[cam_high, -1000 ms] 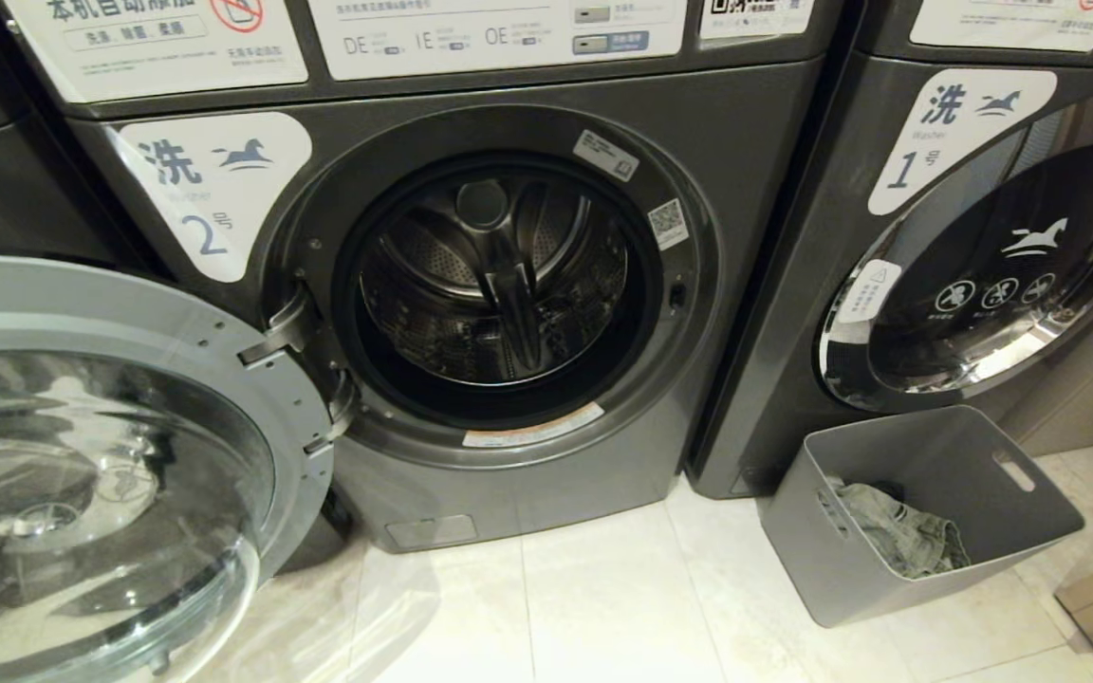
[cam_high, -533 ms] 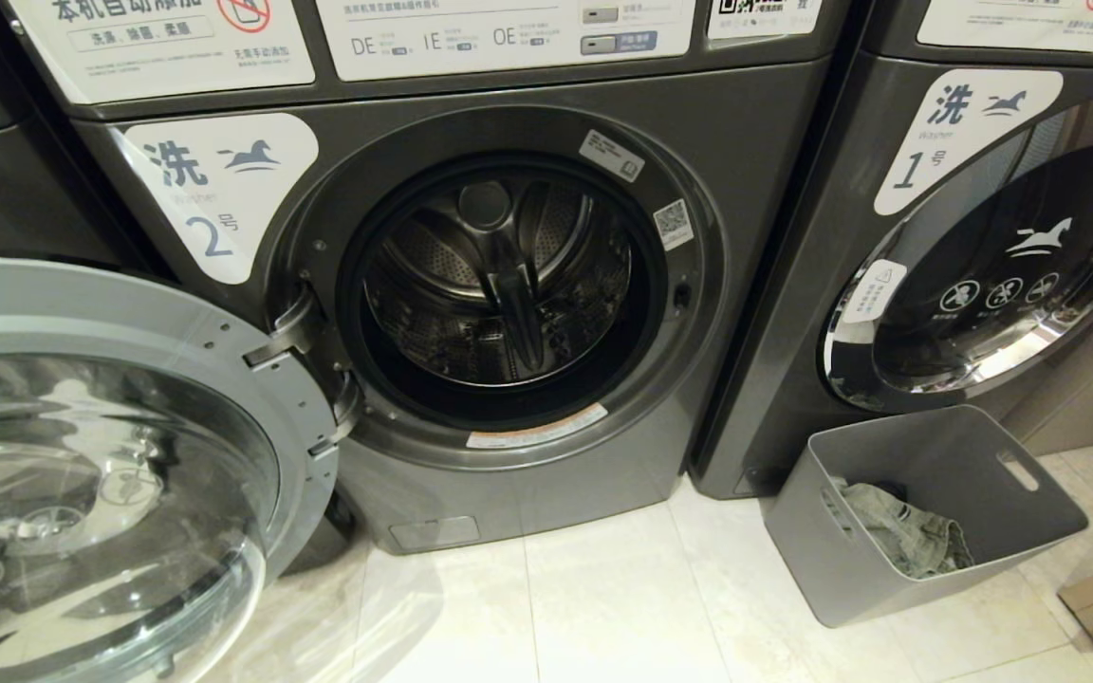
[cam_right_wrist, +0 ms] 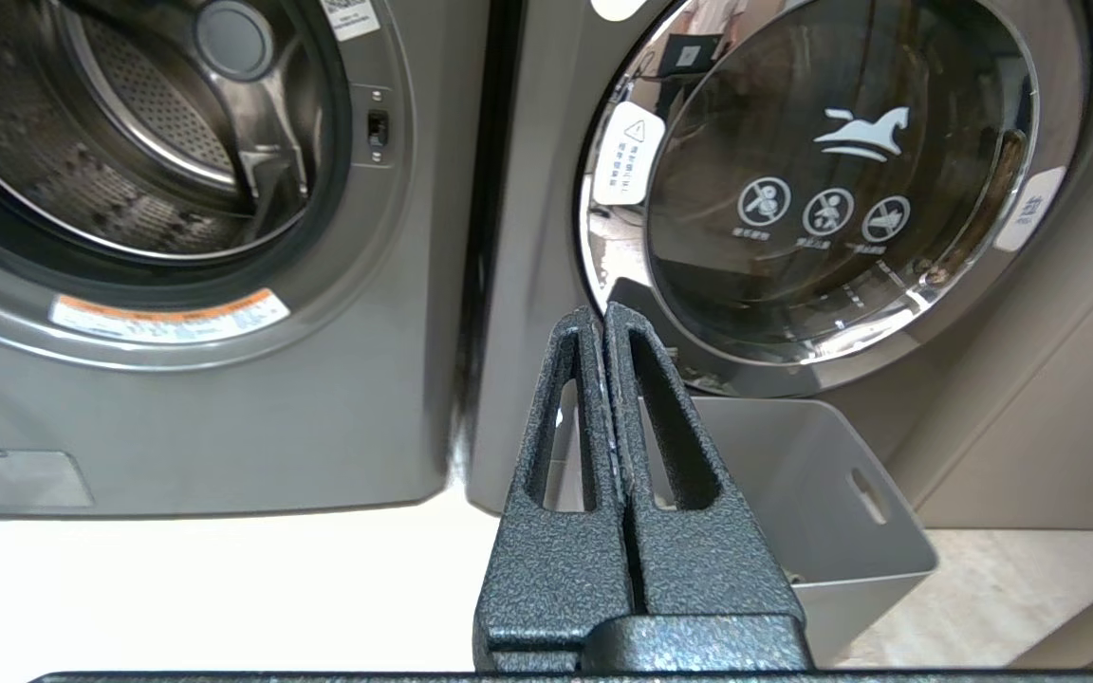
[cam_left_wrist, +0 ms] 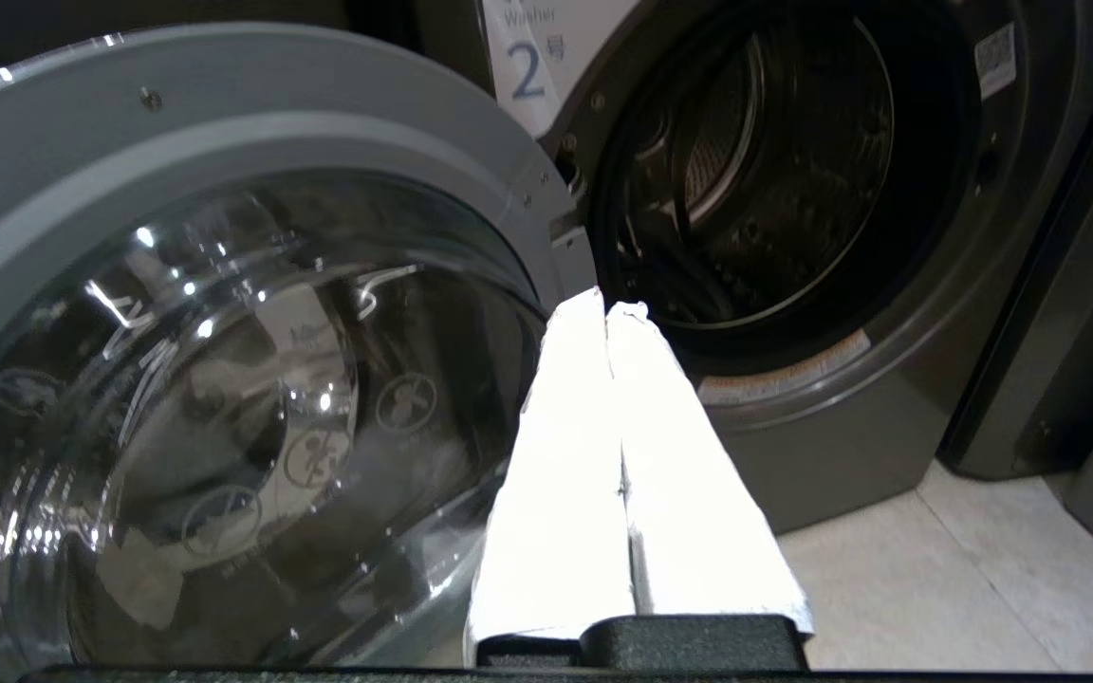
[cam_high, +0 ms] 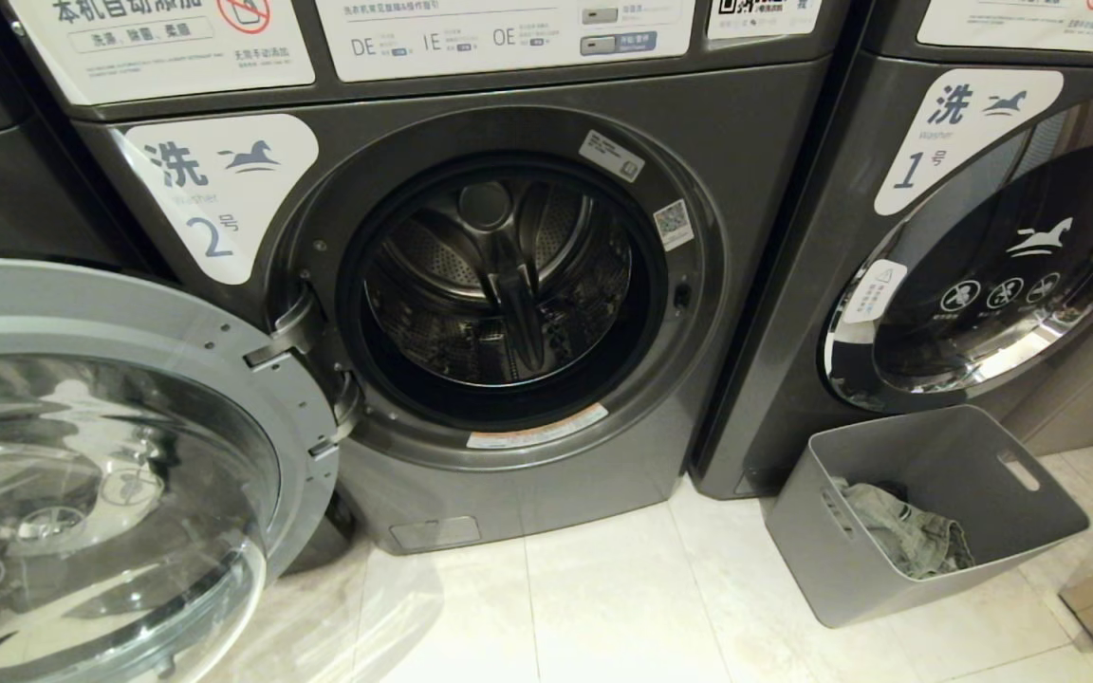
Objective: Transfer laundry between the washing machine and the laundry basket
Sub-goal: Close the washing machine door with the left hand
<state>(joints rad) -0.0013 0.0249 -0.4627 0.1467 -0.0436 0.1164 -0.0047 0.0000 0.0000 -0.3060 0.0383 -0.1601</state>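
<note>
pale floor tiles [cam_high: 603, 607] run up to two dark grey front-loading machines standing side by side. washer number 2 [cam_high: 746, 190] has its round door [cam_high: 129, 313] swung fully out to the robot's left, the glass bowl of it facing into the room, and the drum [cam_high: 499, 285] behind it faces straight out at us, its steel paddles bare with no cloth showing in it. washer number 1 [cam_high: 888, 285] to the right has its chrome-ringed door [cam_high: 1002, 275] closed. on the floor just in front of that second machine stands the grey laundry basket [cam_high: 1040, 493], upright so its open mouth faces straight up, its long side running roughly along the machine's front. a crumpled greenish-grey garment [cam_high: 907, 536] lies heaped inside against the basket's left end wall. neither arm shows from the head camera. the left gripper [cam_left_wrist: 611, 308] hangs in front of the open door, pointing toward the drum mouth, its white fingers pressed together on nothing. the right gripper [cam_right_wrist: 603, 318] points at the seam between the two machines above the basket, its black fingers also closed and empty.
</note>
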